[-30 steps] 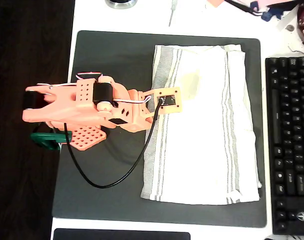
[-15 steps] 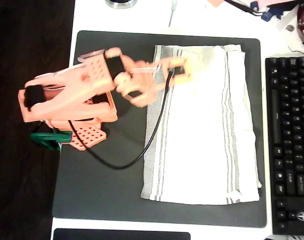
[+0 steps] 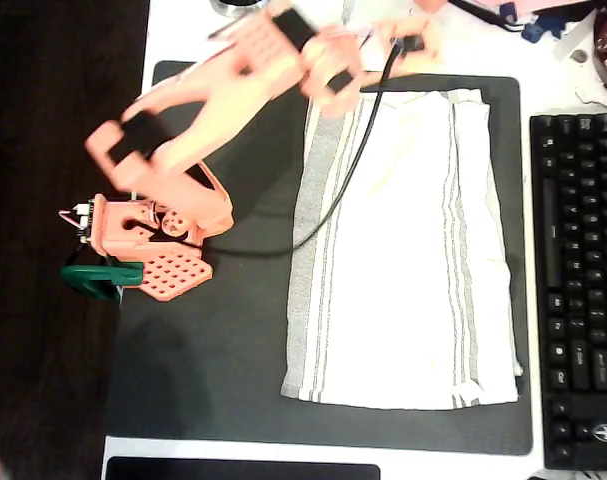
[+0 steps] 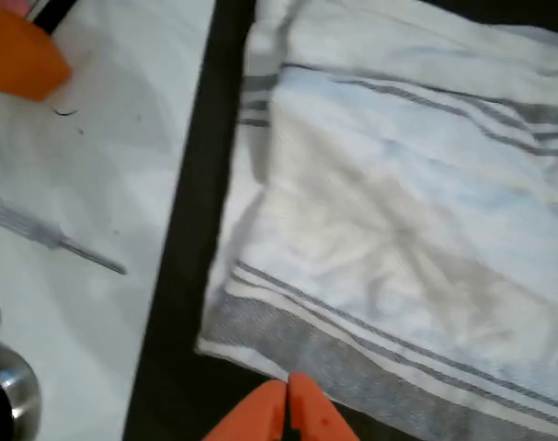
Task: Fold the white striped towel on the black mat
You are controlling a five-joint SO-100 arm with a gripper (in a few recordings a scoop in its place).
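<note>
The white striped towel [image 3: 403, 250] lies flat and spread out on the right half of the black mat [image 3: 213, 350]. My orange arm [image 3: 253, 60] reaches across the mat's top edge, its end above the towel's top left corner. In the wrist view my gripper [image 4: 288, 409] is shut with nothing between its orange fingertips. It hovers just off the grey-striped edge of the towel [image 4: 398, 230], over the dark strip of mat [image 4: 187, 276].
A black keyboard [image 3: 578, 290] lies right of the mat. On the white table beyond the mat's top edge are a screwdriver [image 4: 53, 239], a round metal object [image 4: 3, 395] and an orange item [image 4: 21, 55]. A green clamp [image 3: 98, 280] holds the arm's base.
The arm has swung from the middle of the towel's left edge up to its top left corner at the mat's top edge. The towel has not moved.
</note>
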